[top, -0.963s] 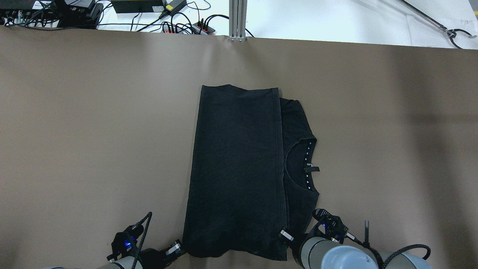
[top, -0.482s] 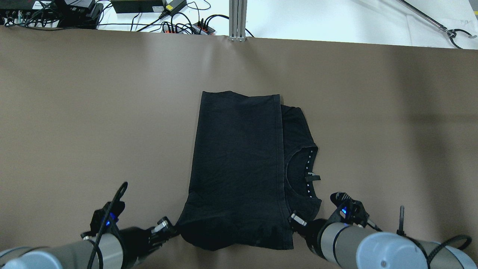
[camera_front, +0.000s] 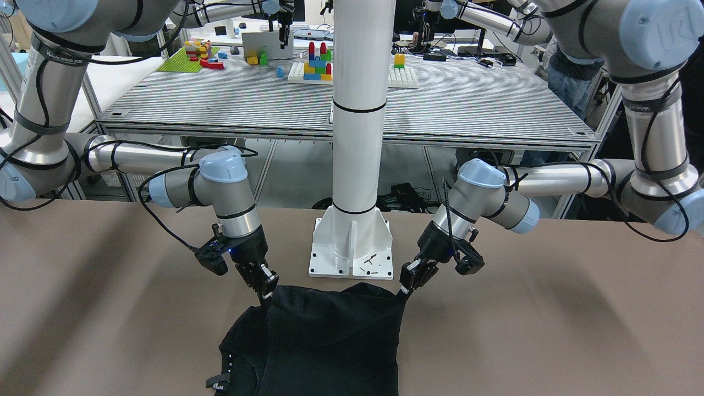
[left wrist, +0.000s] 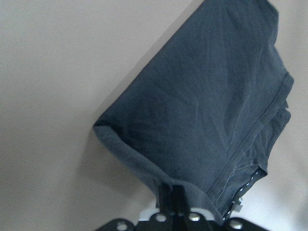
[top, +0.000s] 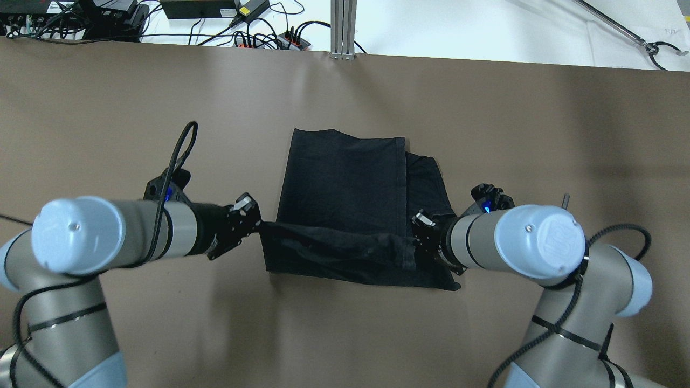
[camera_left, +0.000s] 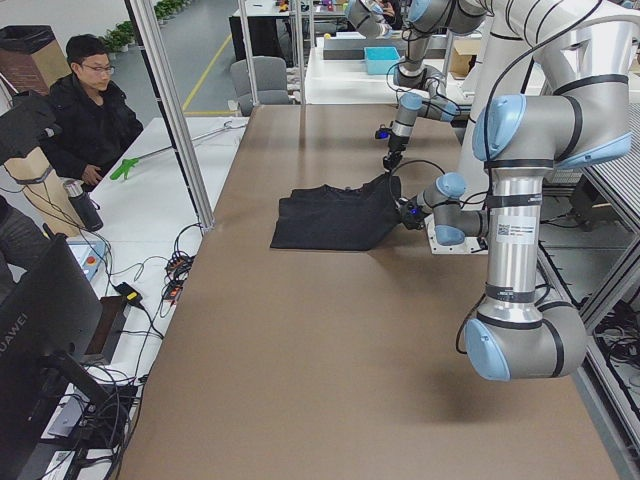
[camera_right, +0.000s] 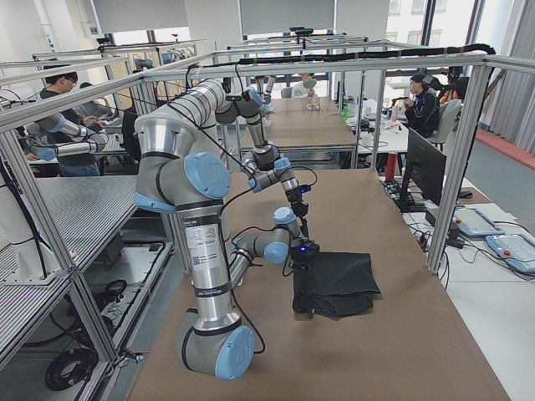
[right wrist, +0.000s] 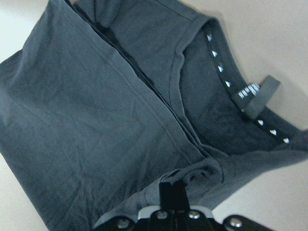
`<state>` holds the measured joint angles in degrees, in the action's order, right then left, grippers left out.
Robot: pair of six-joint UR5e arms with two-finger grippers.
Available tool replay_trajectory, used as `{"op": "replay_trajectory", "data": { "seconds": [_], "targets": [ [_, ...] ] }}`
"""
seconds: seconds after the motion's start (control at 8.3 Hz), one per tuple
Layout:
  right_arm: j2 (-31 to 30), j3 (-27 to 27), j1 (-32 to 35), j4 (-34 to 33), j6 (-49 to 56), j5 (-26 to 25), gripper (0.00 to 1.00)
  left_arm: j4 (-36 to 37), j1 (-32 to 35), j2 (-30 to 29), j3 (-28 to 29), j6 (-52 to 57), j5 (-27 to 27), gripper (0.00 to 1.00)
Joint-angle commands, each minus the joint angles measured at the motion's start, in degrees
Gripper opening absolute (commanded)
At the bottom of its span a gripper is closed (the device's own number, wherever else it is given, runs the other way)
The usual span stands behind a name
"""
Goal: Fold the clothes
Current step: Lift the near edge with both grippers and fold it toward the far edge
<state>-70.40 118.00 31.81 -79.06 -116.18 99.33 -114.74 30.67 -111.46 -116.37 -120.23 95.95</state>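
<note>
— What takes up most of the overhead view?

— A brown cloth-covered table. Two grey jointed arms with pale blue caps reach over it. The left arm comes in from 8 o'clock and the right arm from 4 o'clock.

— And where is the garment?

— The black fabric T-shirt sits at the table's centre, already folded lengthwise into a long panel. Its far part lies flat toward 12 o'clock. Its near edge, at 6 o'clock, is held off the table as a sagging band strung between the two arms. Cloth drapes from that band down to the table.

— Does anything stand behind it?

— In the front-facing view a white bolted column base stands at 12 o'clock of the shirt, apart from it.

— What holds the band up?

— Both pincers. The left gripper, at 9 o'clock of the shirt, is clenched on one corner. Its wrist camera shows the hem pinched between closed fingers. The right gripper, at 3 o'clock, is clenched on the other corner, beside the tucked-in sleeve.

— Is there anything smaller?

— The right wrist view shows the round collar, dotted inside with white triangles. A small black neck tag sticks out of it, at 2 o'clock from the pinch.
</note>
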Motion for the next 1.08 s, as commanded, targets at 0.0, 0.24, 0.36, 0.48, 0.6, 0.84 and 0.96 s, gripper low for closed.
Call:
{"op": "replay_trajectory", "data": {
  "seconds": [0.0, 0.24, 0.36, 0.48, 0.6, 0.84, 0.96],
  "targets": [
    [7.4, -11.7, 6.4, 0.1, 6.1, 3.5, 0.0, -0.2, 9.6, -12.7, 18.4, 3.9, 5.4, 0.0],
    [12.1, -20.7, 9.0, 3.2, 9.0, 4.3, 0.0, -1.9, 12.9, -22.8, 34.1, 6.6, 6.5, 0.0],
    [14.6, -28.2, 11.2, 7.4, 12.2, 5.3, 0.0, -4.3, 15.3, -27.8, 43.0, 8.6, 8.3, 0.0],
    [19.2, -38.9, 14.1, 12.0, 16.0, 7.0, 0.0, -10.0, 16.0, -32.2, 54.1, 11.2, 7.9, 0.02],
    [23.9, -49.9, 16.1, 16.8, 20.8, 7.0, 0.21, -15.6, 16.1, -34.4, 62.1, 14.7, 5.7, 0.71],
    [25.1, -53.0, 18.5, 19.8, 31.8, 7.2, 0.95, -15.9, 16.1, -34.3, 63.8, 21.9, 2.4, 0.94],
    [25.4, -52.9, 18.5, 19.8, 32.3, 7.2, 0.95, -15.9, 16.1, -34.3, 63.8, 21.9, 2.4, 0.94]
  ]
}}
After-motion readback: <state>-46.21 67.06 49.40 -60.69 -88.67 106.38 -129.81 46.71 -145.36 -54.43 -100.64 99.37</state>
